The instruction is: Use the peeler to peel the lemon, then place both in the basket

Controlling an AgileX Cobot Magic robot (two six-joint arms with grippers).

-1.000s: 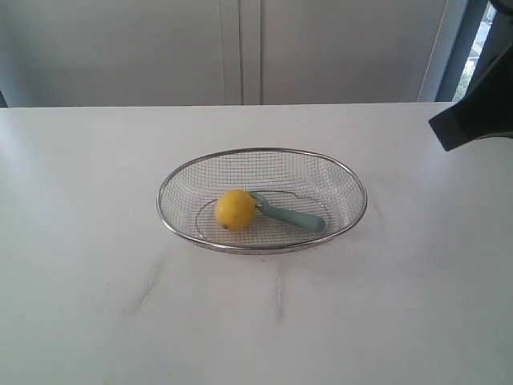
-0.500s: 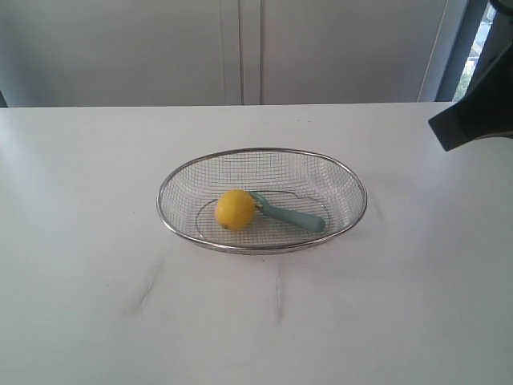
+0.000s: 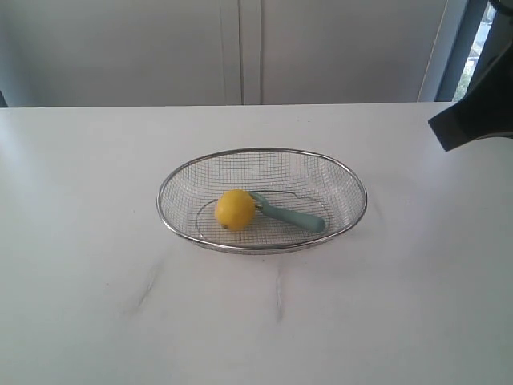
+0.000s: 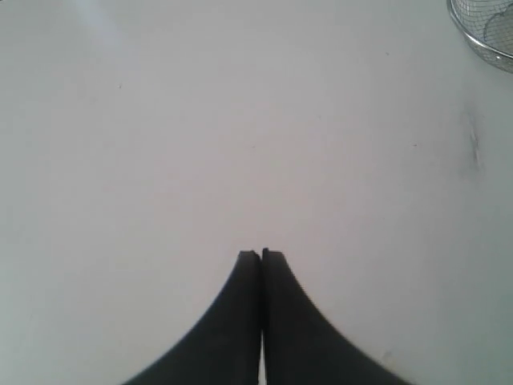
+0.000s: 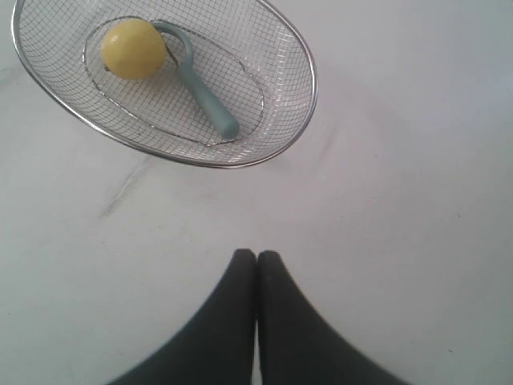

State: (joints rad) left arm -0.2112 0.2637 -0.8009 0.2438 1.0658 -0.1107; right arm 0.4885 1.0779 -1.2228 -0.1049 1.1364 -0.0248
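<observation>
My left pincer [image 4: 261, 253] is closed tight, its two black fingers meeting with nothing between them. It hangs above the bare white desk [image 4: 200, 120]. One corner of its wrist view catches an edge of the large, shallow oval basket of silver wire mesh with a thick metal rim [image 4: 490, 24].

In the exterior view, faint grey scuff marks [image 3: 146, 287] streak the desk near its front, left of the middle. The basket sits at about the middle of the desk. Inside it, on the mesh floor and left of its centre, rests the small round yellow lemon [image 3: 235, 209]. The slim peeler with the pale teal-green plastic handle [image 3: 292, 215] lies just to the lemon's right, also in the basket. Its curved head touches the lemon, and its handle runs off to the right.

My right pincer [image 5: 256, 255] is likewise pressed together and empty, held above open desk well apart from the basket. A dark part of my right arm [image 3: 477, 116] shows at the far right edge.
</observation>
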